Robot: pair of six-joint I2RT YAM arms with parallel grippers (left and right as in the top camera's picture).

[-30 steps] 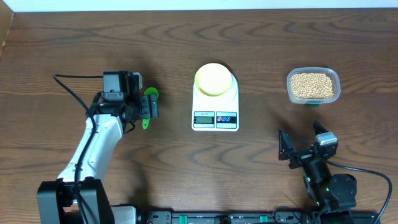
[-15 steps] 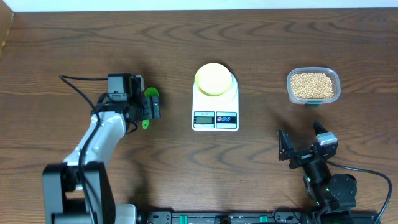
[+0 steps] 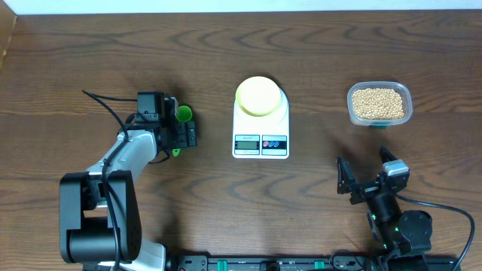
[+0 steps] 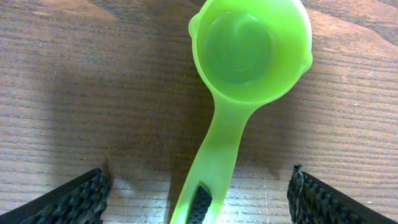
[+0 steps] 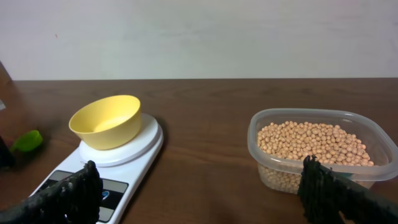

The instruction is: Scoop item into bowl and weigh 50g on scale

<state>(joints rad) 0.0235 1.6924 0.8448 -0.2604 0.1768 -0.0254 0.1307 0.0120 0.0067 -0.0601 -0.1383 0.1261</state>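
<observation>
Lying flat on the dark brown wooden table (image 3: 316,45), a bright green plastic scoop (image 4: 249,50) with a round cup and a short handle is facing up, well to the left of the scale. The left gripper (image 3: 181,137) is hanging over the handle with its jaws standing wide apart. In the left wrist view the two black ribbed fingers (image 4: 68,202) are showing at the bottom corners, one on each side of the handle, and neither is touching it. So this gripper is open and is holding nothing.

The white flat rectangular digital scale (image 3: 260,129) is sitting in the middle of the table, with its small display and two buttons turned toward the robot. The digits are too small to read. The small round pale yellow bowl (image 3: 260,95) is standing upright on the round platform at the far part of the scale.

The many small round tan beans (image 3: 378,103) are lying in a clear rounded-rectangular plastic tub (image 3: 349,105), which is standing to the right of the scale and apart from it.

The right gripper (image 3: 367,173) is hanging near the front edge of the table, closer to the robot than the tub and not touching it. Its fingers (image 5: 339,196) are spreading wide, open and empty. In the right wrist view they are framing the bowl on the scale at the left and the tub of beans at the right.
</observation>
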